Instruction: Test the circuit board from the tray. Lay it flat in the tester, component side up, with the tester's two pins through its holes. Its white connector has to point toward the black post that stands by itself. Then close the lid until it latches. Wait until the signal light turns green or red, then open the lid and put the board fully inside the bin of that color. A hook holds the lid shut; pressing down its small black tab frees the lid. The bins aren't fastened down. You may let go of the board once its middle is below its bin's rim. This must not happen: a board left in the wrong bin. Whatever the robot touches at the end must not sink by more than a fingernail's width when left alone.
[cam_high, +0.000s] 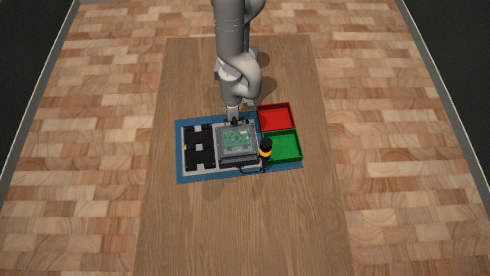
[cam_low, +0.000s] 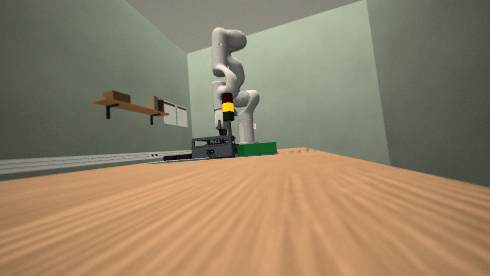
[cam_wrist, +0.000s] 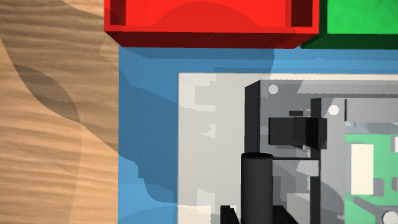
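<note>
The tester's clear lid (cam_high: 248, 150) (cam_wrist: 372, 141) lies down over the green board (cam_high: 235, 138). The board is flat, component side up, its white connector (cam_wrist: 362, 169) facing the arm side. The black hook (cam_wrist: 295, 131) stands at the lid's edge and seems to reach over it. The signal light (cam_high: 265, 153) (cam_low: 228, 107) glows yellow. My gripper (cam_high: 234, 120) (cam_low: 223, 132) (cam_wrist: 257, 216) is slightly open, its fingertips on either side of a black upright handle (cam_wrist: 257, 185) at the lid's arm-side edge. Whether a finger still touches the handle is hard to tell.
The red bin (cam_high: 276, 118) (cam_wrist: 210, 40) and green bin (cam_high: 284, 148) (cam_low: 257, 149) (cam_wrist: 350, 41) stand side by side beyond the tester. The black tray (cam_high: 191, 160) lies on its other side. A cable (cam_high: 250, 172) runs to the signal light's foot. A blue mat (cam_high: 179, 172) (cam_wrist: 150, 125) lies underneath.
</note>
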